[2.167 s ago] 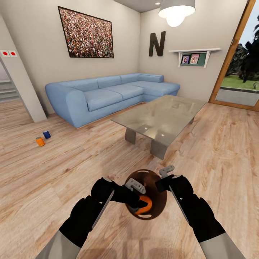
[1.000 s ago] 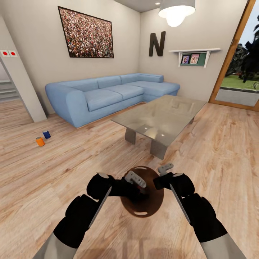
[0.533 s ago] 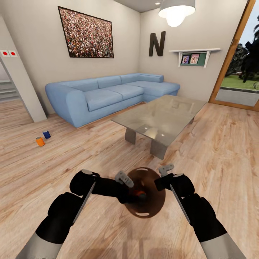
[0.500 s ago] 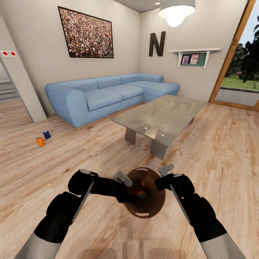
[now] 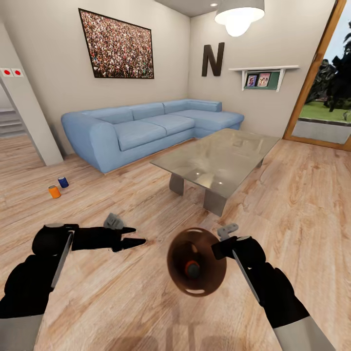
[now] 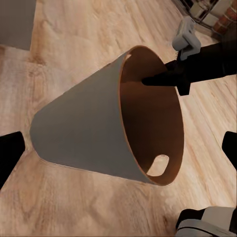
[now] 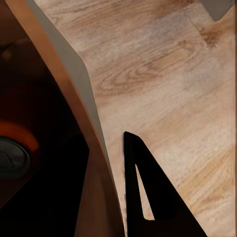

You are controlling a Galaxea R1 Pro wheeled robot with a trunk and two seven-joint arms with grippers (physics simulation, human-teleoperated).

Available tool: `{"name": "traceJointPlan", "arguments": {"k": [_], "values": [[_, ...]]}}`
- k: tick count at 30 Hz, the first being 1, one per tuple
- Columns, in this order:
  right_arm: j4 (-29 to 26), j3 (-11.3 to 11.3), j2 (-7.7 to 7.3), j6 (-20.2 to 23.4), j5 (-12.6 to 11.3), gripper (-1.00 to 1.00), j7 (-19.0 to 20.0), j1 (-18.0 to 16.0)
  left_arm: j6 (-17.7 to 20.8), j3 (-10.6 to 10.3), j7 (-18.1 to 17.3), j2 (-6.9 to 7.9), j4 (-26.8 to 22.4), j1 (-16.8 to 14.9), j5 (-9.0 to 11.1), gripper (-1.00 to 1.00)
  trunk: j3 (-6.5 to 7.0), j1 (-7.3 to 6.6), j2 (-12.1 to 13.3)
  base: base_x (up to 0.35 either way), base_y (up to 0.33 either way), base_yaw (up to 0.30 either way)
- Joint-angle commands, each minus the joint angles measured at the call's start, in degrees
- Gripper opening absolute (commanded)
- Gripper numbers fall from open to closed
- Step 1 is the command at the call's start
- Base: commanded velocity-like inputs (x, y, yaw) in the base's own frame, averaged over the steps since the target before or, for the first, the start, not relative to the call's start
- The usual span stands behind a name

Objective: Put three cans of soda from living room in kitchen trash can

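Observation:
The copper-brown tash can (image 5: 176,258) hangs low over the floor in front of me, tilted, its dark inside towards the head camera. My right gripper (image 5: 218,249) is shut on its rim. In the right wrist view the wall of the tash can (image 7: 84,89) runs between the jaws, with one finger (image 7: 148,197) outside it. One orange can of soda (image 5: 191,267) lies inside the tash can, also seen at its bottom as an orange can (image 7: 19,142). My left gripper (image 5: 138,235) is open and empty, left of the bin. An orange can (image 5: 54,191) and a blue can (image 5: 63,182) stand on the floor at far left.
This is the living room: a light-blue corner sofa (image 5: 146,126) along the back wall, a glass-topped low table (image 5: 219,158) ahead to the right. A wall corner (image 5: 34,131) and steps lie at the left, a doorway (image 5: 324,112) to outdoors at the right.
My left gripper has let go of the orange can inside the bin and pulled out to the left. The right gripper and the bin have barely moved.

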Motion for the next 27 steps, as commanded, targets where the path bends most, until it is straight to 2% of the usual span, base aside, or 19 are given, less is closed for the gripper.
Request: {"name": "traceJointPlan", "arguments": {"k": [1, 2, 3, 4, 5, 6, 8, 11, 12, 16, 17, 19, 20, 24, 25, 27], "values": [[0.0, 0.0, -0.04, 0.1, -1.0, -1.00, 0.3, 0.0, -0.4, 1.1, -0.2, 0.37, 0.0, 0.1, 0.0, 1.00, 0.01, -0.01, 0.0, 0.000, 0.000, 0.000], [0.0, 0.0, -0.09, 0.1, -1.0, -1.00, 0.3, 0.0, -0.7, 2.2, -0.3, 0.66, 0.0, 0.3, 0.1, 1.00, 0.01, -0.01, 0.0, 0.000, 0.000, 0.000], [0.0, -0.1, -0.15, 0.1, -1.0, -1.00, 0.3, 0.1, -1.5, 4.7, -0.5, 1.08, 0.0, 0.7, 0.1, 1.00, 0.01, -0.01, 0.0, 0.000, 0.000, 0.000], [0.0, -0.1, -0.19, 0.1, -1.0, -1.00, 0.3, 0.1, -1.9, 5.9, -0.6, 1.23, 0.1, 0.9, 0.1, 1.00, 0.01, -0.01, 0.0, 0.000, 0.000, 0.000], [0.0, -0.5, -0.36, 0.1, -1.0, -1.00, 0.3, 0.2, -3.0, 8.0, -0.7, 1.44, 0.1, 1.4, 0.1, 1.00, 0.01, -0.01, 0.0, 0.000, 0.000, 0.000], [0.0, -2.1, -0.74, 0.1, -1.0, -1.00, 0.3, 0.3, -5.0, 9.9, -0.8, 1.40, 0.3, 2.0, -0.1, 1.00, 0.01, -0.01, 0.0, 0.000, 0.000, 0.000], [0.0, -4.4, -0.98, 0.1, -1.0, -1.00, 0.4, 0.4, -7.4, 10.9, -0.4, 1.29, 0.8, 2.8, -0.4, 1.00, 0.01, -0.01, 0.0, 0.000, 0.000, 0.000], [0.0, -6.4, -1.10, 0.1, -1.0, -1.00, 0.5, 0.4, -10.8, 11.4, 0.4, 1.16, 1.9, 4.9, -0.6, 1.00, 0.01, -0.01, 0.0, 0.000, 0.000, 0.000], [0.0, -7.4, -1.16, 0.1, -1.0, -1.00, 0.5, 0.4, -13.6, 11.5, 1.5, 1.11, 2.8, 6.5, -0.6, 1.00, 0.01, -0.01, 0.0, 0.000, 0.000, 0.000], [0.0, -8.7, -1.58, 0.1, -1.0, -1.00, 0.5, 0.5, -18.7, 11.7, 5.2, 1.00, 4.5, 8.7, -0.8, 1.00, 0.01, -0.01, 0.0, 0.000, 0.000, 0.000], [0.0, -9.1, -2.04, 0.1, -1.0, -1.00, 0.5, 0.5, -20.9, 11.7, 7.2, 0.77, 5.5, 9.3, -0.8, 1.00, 0.01, -0.01, 0.0, 0.000, 0.000, 0.000], [-0.1, -9.3, -2.59, 0.1, -1.0, -1.00, 0.5, 0.6, -23.1, 11.7, 8.9, 0.47, 6.6, 9.8, -0.7, 1.00, 0.01, -0.01, 0.0, 0.000, 0.000, 0.000], [-0.2, -9.5, -3.21, 0.0, -1.0, -1.00, 0.4, 0.6, -25.2, 11.7, 10.4, 0.08, 7.5, 10.4, -0.7, 1.00, 0.01, -0.01, 0.0, 0.000, 0.000, 0.000], [-0.7, -9.7, -4.37, -2.2, -1.3, -1.00, 1.0, 1.1, -29.3, 11.7, 13.4, -1.18, 8.5, 12.3, -0.9, 1.00, 0.01, -0.01, 0.0, 0.000, 0.000, 0.000], [-0.8, -10.3, -4.67, -3.6, -1.4, -1.00, 1.2, 1.9, -31.9, 11.7, 15.4, -1.99, 8.8, 13.6, -0.9, 1.00, 0.01, -0.01, 0.0, 0.000, 0.000, 0.000], [-0.9, -11.2, -4.86, -6.0, -1.5, -1.00, 1.3, 3.4, -34.7, 11.7, 17.6, -2.78, 9.3, 15.0, -0.9, 1.00, 0.01, -0.01, 0.0, 0.000, 0.000, 0.000]]}}
